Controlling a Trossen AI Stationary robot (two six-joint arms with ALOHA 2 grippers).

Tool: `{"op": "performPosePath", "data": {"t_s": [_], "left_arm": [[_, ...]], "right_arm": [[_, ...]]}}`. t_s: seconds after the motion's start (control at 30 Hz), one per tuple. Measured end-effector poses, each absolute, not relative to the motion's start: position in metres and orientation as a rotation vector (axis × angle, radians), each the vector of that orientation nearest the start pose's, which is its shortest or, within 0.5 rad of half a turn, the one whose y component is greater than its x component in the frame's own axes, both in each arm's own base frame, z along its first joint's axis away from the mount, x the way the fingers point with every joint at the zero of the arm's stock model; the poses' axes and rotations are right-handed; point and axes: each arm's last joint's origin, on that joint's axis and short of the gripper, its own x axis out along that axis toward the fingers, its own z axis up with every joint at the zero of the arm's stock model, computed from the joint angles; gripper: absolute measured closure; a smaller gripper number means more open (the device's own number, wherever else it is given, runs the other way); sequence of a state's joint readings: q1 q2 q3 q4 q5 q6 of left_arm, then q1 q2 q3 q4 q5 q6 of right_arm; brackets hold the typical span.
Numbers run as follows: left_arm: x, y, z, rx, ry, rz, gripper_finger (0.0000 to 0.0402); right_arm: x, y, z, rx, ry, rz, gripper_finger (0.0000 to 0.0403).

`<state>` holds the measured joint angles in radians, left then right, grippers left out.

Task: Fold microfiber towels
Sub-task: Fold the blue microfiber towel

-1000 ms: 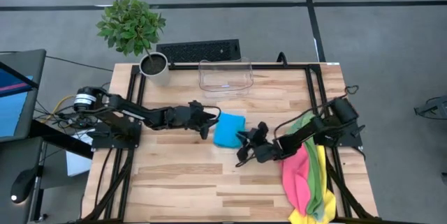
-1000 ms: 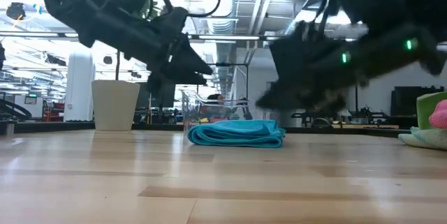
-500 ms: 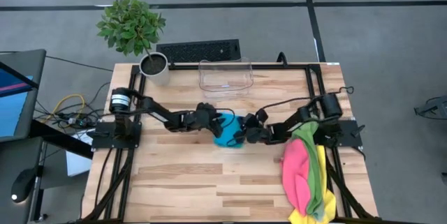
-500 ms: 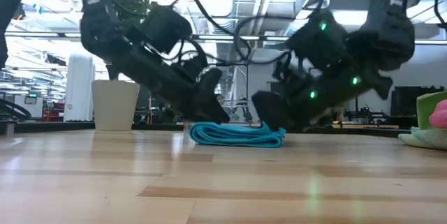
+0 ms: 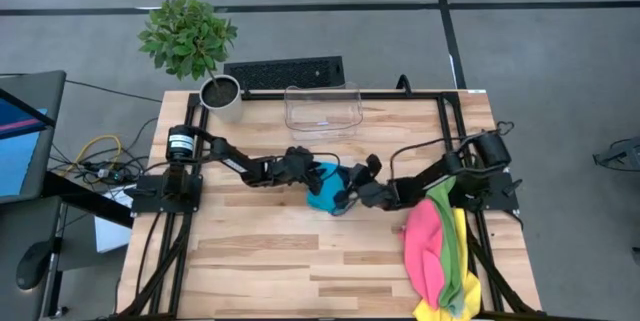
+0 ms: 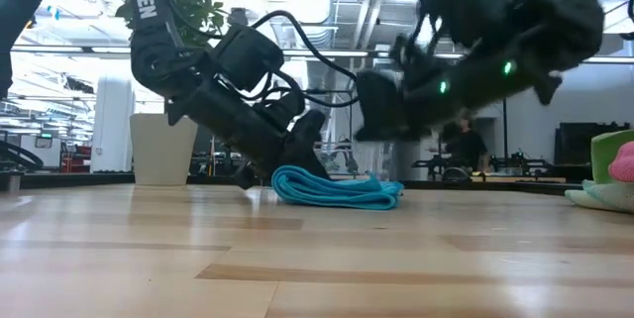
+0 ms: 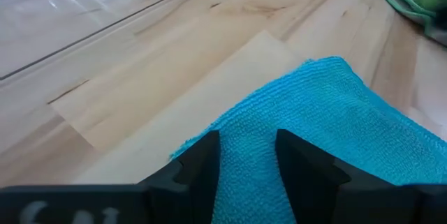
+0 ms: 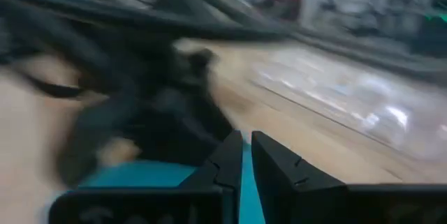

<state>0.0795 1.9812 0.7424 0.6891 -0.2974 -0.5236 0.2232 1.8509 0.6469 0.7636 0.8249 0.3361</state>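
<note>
A bright blue towel (image 5: 326, 193), folded into a small flat pad, lies on the table's middle; it also shows in the low view (image 6: 342, 189). My left gripper (image 5: 308, 173) is down at the towel's left end (image 6: 287, 174), with blue cloth between its fingers (image 7: 248, 144). My right gripper (image 5: 347, 193) is nearly shut and hangs above the towel's right end (image 6: 369, 120), clear of it. Pink (image 5: 428, 246), green (image 5: 456, 251) and yellow (image 5: 440, 311) towels lie heaped at the table's right edge. My left gripper has the blue towel's left end (image 7: 244, 182) between its two fingers (image 7: 202, 161). It comes slanting down from the table's left side. The towel lies flat on the table. How many layers are in the hold, I cannot tell.
A clear plastic bin (image 5: 322, 109) stands at the table's far edge, with a potted plant (image 5: 222, 96) at the far left and a keyboard (image 5: 285, 71) behind. The towel heap also shows at the right of the low view (image 6: 609, 174). Bare wood lies along the near side.
My left gripper has gone right and down onto the blue towel's left end. My right gripper came to the towel's right end, went down to it, then rose clear above it. The towel stays on the table, now bunched a little narrower.
</note>
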Motion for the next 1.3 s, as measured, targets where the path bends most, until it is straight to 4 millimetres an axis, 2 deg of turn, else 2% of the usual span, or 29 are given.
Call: {"op": "performPosePath", "data": {"t_s": [0.13, 0.4, 0.47, 0.53, 0.7, 0.83, 0.9, 1.1, 1.3], "left_arm": [[0.342, 0.036, 0.084, -0.442, 0.44, 0.498, 0.0265], [0.342, 0.036, 0.084, -0.432, 0.44, 0.495, 0.0265], [0.341, 0.035, 0.087, -0.411, 0.447, 0.478, 0.0265], [0.34, 0.034, 0.097, -0.408, 0.452, 0.438, 0.0265], [0.334, 0.031, 0.144, -0.356, 0.392, 0.394, 0.0265], [0.325, 0.011, 0.158, -0.34, 0.411, 0.344, 0.0269], [0.321, -0.003, 0.153, -0.334, 0.428, 0.318, 0.0279], [0.314, -0.032, 0.117, -0.324, 0.509, 0.331, 0.0329], [0.319, -0.039, 0.087, -0.288, 0.565, 0.367, 0.0379]], "right_arm": [[0.316, 0.066, 0.113, 0.108, 0.226, -0.534, 0.0344], [0.315, 0.087, 0.052, 0.242, 0.331, -0.483, 0.0345], [0.315, 0.09, 0.048, 0.27, 0.322, -0.491, 0.0345], [0.315, 0.092, 0.046, 0.27, 0.318, -0.5, 0.0345], [0.314, 0.091, 0.049, 0.271, 0.332, -0.499, 0.0345], [0.315, 0.089, 0.048, 0.275, 0.337, -0.503, 0.0345], [0.315, 0.089, 0.048, 0.274, 0.339, -0.504, 0.0345], [0.315, 0.089, 0.048, 0.277, 0.335, -0.504, 0.0345], [0.315, 0.088, 0.048, 0.278, 0.334, -0.506, 0.0345]]}}
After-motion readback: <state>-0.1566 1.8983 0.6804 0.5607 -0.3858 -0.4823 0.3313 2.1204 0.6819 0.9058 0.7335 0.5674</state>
